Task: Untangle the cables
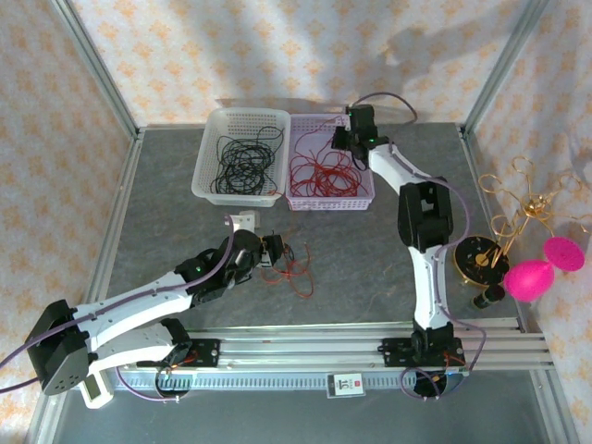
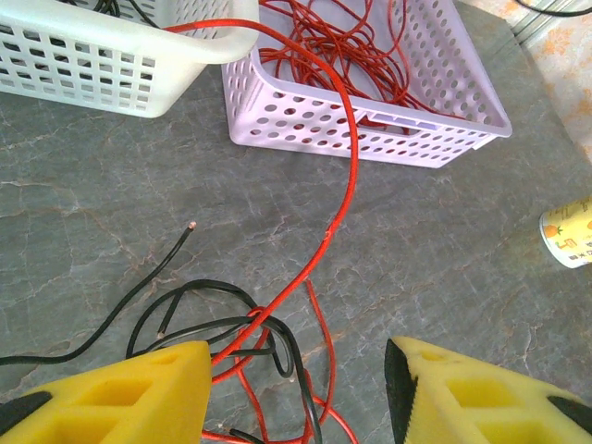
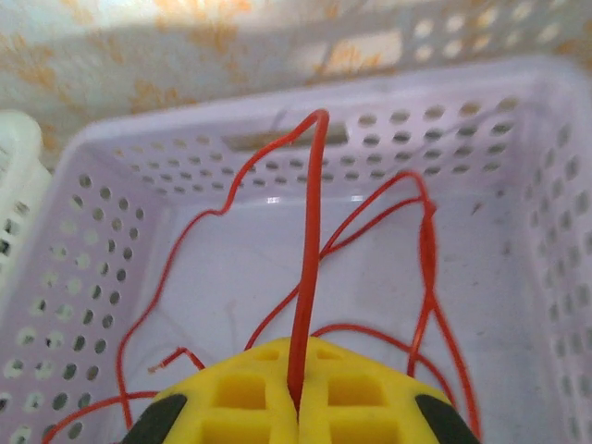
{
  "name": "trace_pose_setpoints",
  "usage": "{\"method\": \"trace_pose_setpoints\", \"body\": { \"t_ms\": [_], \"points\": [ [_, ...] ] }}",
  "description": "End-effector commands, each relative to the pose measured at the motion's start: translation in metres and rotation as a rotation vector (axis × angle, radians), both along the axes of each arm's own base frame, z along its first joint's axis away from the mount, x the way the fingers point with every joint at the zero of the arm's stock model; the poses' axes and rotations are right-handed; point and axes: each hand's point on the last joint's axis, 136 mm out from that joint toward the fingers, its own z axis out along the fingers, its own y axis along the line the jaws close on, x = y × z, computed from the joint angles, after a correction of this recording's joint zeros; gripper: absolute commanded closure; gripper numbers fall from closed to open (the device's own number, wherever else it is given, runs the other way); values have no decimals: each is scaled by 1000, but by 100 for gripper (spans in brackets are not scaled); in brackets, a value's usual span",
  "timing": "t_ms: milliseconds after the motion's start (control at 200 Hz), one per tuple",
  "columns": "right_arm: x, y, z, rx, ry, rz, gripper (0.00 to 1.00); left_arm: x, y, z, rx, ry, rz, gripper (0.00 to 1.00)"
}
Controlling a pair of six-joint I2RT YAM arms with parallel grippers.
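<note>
currently, right jaws are clamped on a red cable above the lilac basket; left jaws stand half open over the red-black tangle on the worktop. probable step: drawing one red strand clear. next: pin tangle, then pull.

A white basket and a lilac basket sit touching at the back of the grey surface. A gold wire ornament stands at its right edge.
</note>
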Motion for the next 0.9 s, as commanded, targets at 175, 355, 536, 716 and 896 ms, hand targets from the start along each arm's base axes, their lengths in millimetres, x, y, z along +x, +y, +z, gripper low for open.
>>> {"method": "trace_pose_setpoints", "body": {
  "t_ms": [175, 355, 536, 716, 896],
  "points": [
    [-8, 32, -77, -45, 144, 82, 100, 4, 0, 13, -36, -33, 6, 46],
    [-7, 37, -59, -109, 108, 59, 80, 3, -1, 15, -45, -27, -1, 46],
    [-16, 24, 4, -127, 22, -9, 60, -1, 6, 16, -78, -41, 20, 45],
    [-57, 15, 70, -42, -74, -32, 54, -4, 0, 10, -101, -25, -1, 44],
    [-134, 18, 102, 26, -115, 38, 47, -2, -1, 5, -100, -22, 0, 43]
  ]
}}
